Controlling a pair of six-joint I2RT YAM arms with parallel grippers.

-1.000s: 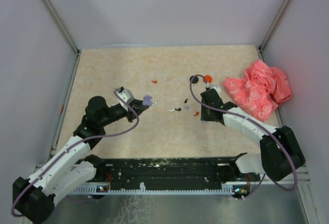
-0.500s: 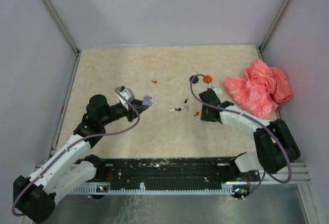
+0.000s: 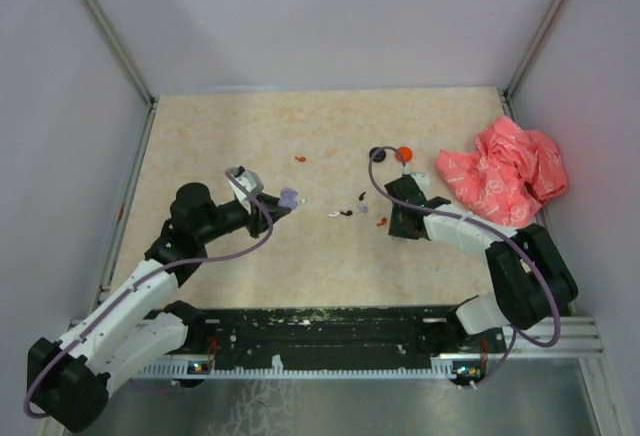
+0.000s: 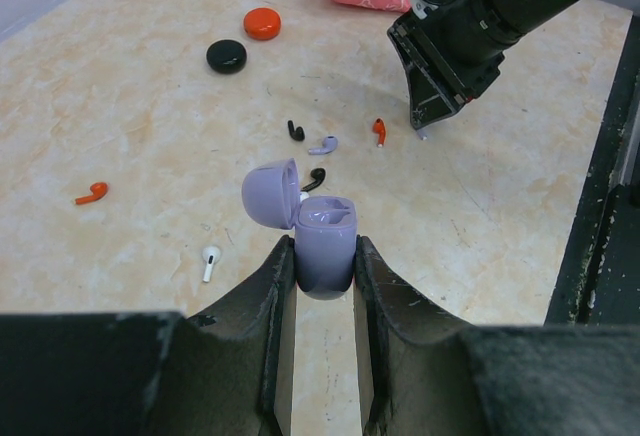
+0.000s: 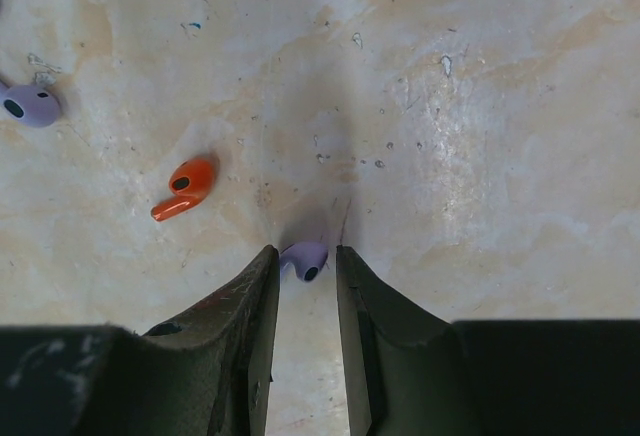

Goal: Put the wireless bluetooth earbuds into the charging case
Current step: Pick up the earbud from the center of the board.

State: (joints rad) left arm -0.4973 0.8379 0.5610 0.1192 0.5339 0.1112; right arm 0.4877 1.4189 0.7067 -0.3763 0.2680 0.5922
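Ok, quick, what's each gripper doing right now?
Left gripper: shut on the lilac charging case.
Right gripper: jaws flank a lilac earbud; grip cannot be told.

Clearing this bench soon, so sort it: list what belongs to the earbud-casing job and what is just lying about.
Job: open lilac plastic charging case in the left gripper; tiny stemmed plastic lilac earbuds, orange-red earbuds, black earbuds, white earbud.
Lying about: round orange-red disc; round black disc; crumpled pink-red plastic bag.

Lab robot cell: plain grey walls [image 3: 330,16], metal-framed beige tabletop [image 3: 220,126]
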